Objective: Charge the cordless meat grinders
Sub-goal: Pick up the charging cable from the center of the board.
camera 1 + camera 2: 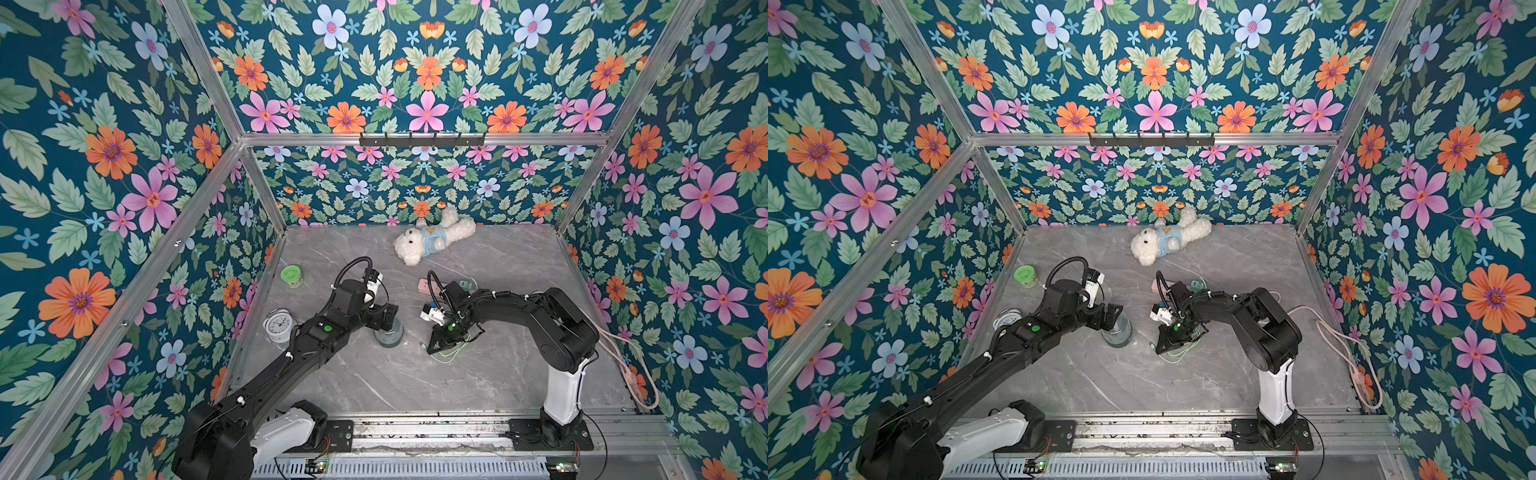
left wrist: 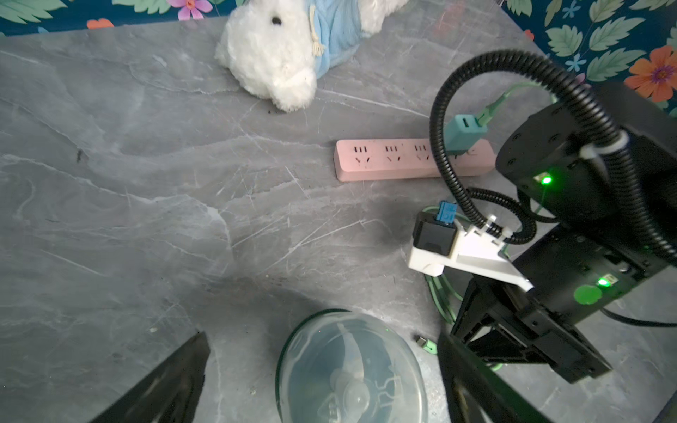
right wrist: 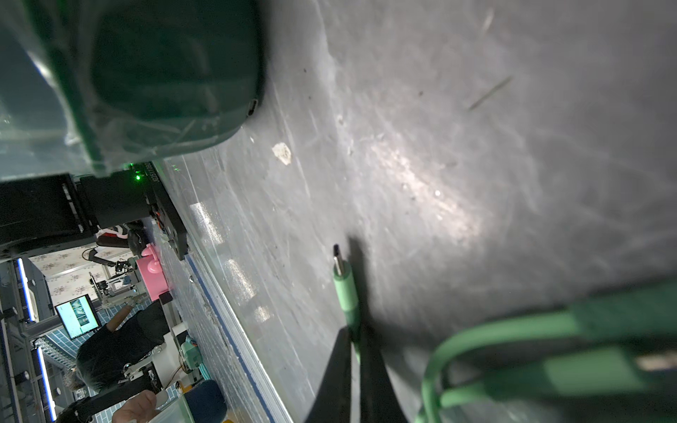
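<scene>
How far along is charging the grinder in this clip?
Done: teal adapter looks plugged into the pink power strip. In hand: right claw pinches the green cable behind its plug; open left claw straddles the meat grinder. Left: seating the plug in the grinder's port.

meat grinder point(image 2: 351, 370) cut off in left wrist view; clock point(image 1: 1010, 318) half hidden.
</scene>
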Robot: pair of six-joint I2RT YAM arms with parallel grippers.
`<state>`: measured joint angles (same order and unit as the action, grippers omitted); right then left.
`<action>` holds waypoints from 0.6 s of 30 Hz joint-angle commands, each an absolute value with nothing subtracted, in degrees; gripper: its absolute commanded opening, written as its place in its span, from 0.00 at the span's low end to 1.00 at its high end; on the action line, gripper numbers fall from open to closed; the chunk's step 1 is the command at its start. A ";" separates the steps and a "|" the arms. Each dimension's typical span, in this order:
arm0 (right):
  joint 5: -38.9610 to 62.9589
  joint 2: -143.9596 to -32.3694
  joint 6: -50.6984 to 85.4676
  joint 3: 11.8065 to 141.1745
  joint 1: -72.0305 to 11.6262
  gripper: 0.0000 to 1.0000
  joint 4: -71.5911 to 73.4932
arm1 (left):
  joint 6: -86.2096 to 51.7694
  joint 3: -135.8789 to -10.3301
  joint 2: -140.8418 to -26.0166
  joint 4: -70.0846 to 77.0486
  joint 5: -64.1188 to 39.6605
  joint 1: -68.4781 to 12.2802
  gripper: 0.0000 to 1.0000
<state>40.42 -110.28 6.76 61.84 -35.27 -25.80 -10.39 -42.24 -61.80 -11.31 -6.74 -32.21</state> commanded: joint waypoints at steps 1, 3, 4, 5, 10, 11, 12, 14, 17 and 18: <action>36.12 -108.80 5.20 60.44 -35.70 0.21 -27.14 | -10.95 -42.65 -61.07 -12.95 -7.26 -32.08 0.99; 34.33 -107.70 4.62 59.90 -36.64 0.26 -26.81 | -11.29 -42.31 -61.15 -12.61 -7.71 -32.08 0.98; 33.44 -107.34 4.31 59.85 -37.28 0.27 -26.96 | -11.54 -42.13 -61.30 -12.21 -7.96 -32.08 0.98; 32.12 -107.06 4.30 59.70 -37.98 0.27 -26.75 | -11.76 -41.93 -61.41 -11.82 -8.31 -32.08 0.98; 24.92 -106.62 4.18 59.11 -40.64 0.23 -27.53 | -12.48 -40.50 -61.17 -10.04 -9.31 -32.04 0.98; 22.76 -106.42 4.02 58.91 -41.27 0.22 -27.75 | -12.45 -40.39 -61.17 -10.02 -9.48 -32.08 0.98; 21.39 -106.27 3.65 58.63 -41.84 0.20 -27.80 | -12.43 -40.26 -61.17 -9.98 -9.64 -32.07 0.98; 17.86 -105.96 2.62 58.15 -43.41 0.18 -27.79 | -12.47 -40.26 -61.08 -10.02 -9.76 -32.08 0.98; 14.83 -105.42 2.11 57.12 -45.81 0.17 -26.37 | -12.57 -39.95 -60.41 -9.91 -9.67 -32.03 0.97; 14.40 -105.22 1.96 56.93 -46.27 0.18 -26.00 | -12.59 -39.92 -60.10 -9.94 -9.73 -32.06 0.97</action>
